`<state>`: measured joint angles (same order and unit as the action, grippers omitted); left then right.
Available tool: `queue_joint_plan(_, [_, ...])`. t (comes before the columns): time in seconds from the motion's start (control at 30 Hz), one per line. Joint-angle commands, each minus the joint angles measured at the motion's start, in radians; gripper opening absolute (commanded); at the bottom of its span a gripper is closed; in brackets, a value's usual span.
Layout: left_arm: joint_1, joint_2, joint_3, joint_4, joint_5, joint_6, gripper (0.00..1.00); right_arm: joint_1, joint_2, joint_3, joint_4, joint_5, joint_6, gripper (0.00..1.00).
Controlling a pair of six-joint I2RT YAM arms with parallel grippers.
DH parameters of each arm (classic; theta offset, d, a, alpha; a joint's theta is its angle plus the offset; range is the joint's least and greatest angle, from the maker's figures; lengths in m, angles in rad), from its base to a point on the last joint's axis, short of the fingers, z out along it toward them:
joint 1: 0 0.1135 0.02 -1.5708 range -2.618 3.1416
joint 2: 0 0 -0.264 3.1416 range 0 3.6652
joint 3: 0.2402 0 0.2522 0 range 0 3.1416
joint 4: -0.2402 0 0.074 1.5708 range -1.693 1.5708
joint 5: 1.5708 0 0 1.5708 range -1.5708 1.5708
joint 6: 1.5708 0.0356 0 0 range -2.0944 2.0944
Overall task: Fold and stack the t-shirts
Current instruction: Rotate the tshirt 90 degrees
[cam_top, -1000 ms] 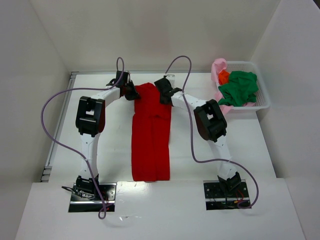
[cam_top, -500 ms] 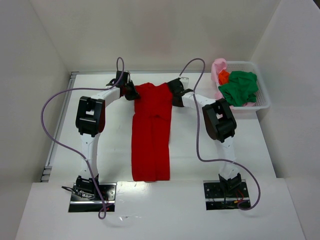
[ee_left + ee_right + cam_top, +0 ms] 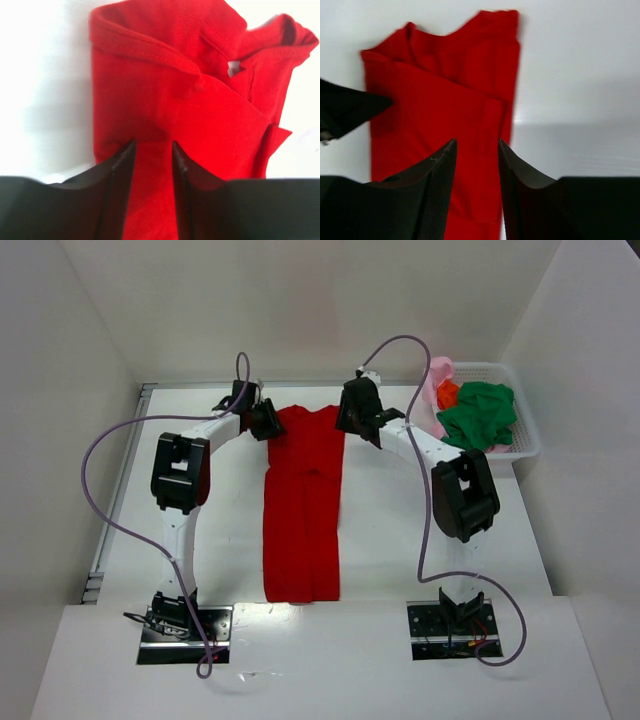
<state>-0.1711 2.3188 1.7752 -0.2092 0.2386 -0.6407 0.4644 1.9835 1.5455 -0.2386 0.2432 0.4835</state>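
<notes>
A bright red t-shirt (image 3: 303,500) lies as a long narrow strip down the middle of the table, collar end at the far side. My left gripper (image 3: 268,422) sits low at the far left corner of the shirt. In the left wrist view its jaws (image 3: 153,142) stand apart over the red cloth (image 3: 200,100), gripping nothing. Over the far right corner my right gripper (image 3: 352,420) is raised and open (image 3: 477,142), with the shirt (image 3: 445,100) flat below it. Dark green (image 3: 478,418), pale pink (image 3: 436,375) and orange (image 3: 447,392) t-shirts are bundled at the far right.
The bundled shirts fill a white lattice basket (image 3: 528,445) at the table's far right corner, with pink cloth hanging over its near-left rim. White walls close in the table on the left, back and right. The left gripper's finger (image 3: 345,112) shows in the right wrist view.
Both grippers have opened. The right gripper moved from over the collar to the shirt's right edge and rose. The shirt's far end now lies wider and flatter.
</notes>
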Motion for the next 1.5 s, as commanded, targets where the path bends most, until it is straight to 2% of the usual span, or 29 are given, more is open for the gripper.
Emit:
queue_joint_plan(0.0, [0.007, -0.059, 0.004, -0.062, 0.002, 0.052, 0.48, -0.003, -0.034, 0.025, 0.082, -0.137, -0.014, 0.45])
queue_joint_plan(0.1, [0.007, -0.113, -0.008, -0.052, 0.013, 0.070, 0.59, -0.003, -0.006, 0.036, 0.082, -0.188, -0.023, 0.45])
queue_joint_plan(0.2, [0.007, -0.144, -0.019, -0.021, 0.074, 0.091, 0.62, -0.003, 0.047, 0.056, 0.071, -0.199, -0.023, 0.40])
queue_joint_plan(0.3, [0.007, -0.144, -0.019, -0.010, 0.125, 0.101, 0.58, -0.003, 0.116, 0.091, 0.048, -0.208, -0.023, 0.37])
queue_joint_plan(0.47, [-0.015, -0.131, -0.019, -0.001, 0.134, 0.110, 0.48, -0.003, 0.179, 0.100, 0.036, -0.208, -0.002, 0.34])
queue_joint_plan(0.73, [-0.015, -0.053, 0.013, -0.012, 0.171, 0.110, 0.47, -0.003, 0.231, 0.110, 0.015, -0.177, -0.014, 0.32])
queue_joint_plan(1.1, [-0.015, 0.010, 0.033, -0.053, 0.091, 0.101, 0.46, -0.003, 0.264, 0.120, -0.067, -0.026, -0.014, 0.27])
queue_joint_plan(1.47, [-0.015, 0.028, 0.053, -0.074, 0.080, 0.110, 0.46, -0.040, 0.241, 0.071, -0.090, 0.001, -0.005, 0.26])
